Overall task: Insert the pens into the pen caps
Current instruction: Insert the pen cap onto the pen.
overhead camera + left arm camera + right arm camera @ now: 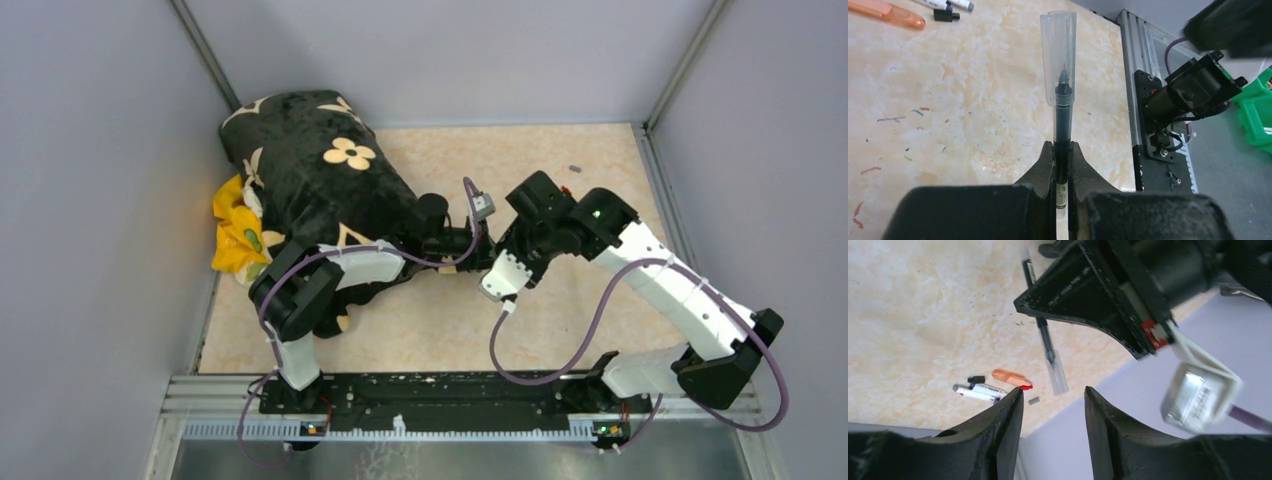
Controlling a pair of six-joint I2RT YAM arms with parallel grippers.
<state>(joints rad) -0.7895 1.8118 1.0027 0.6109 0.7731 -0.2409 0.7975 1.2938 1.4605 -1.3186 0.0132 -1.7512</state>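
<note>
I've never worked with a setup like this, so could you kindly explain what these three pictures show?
This is a two-armed robot bolted at the edge of a table. One picture looks down from above; the other two come from cameras on each wrist. The left gripper is shut on a thin dark pen, whose tip sits inside a clear cap. The right gripper is open and holds nothing. On the table lie an orange marker, white markers and small loose caps. What looks like a black flowered bag lies at the back left.

No readable text; print on pen point(1062, 192) too small
</note>
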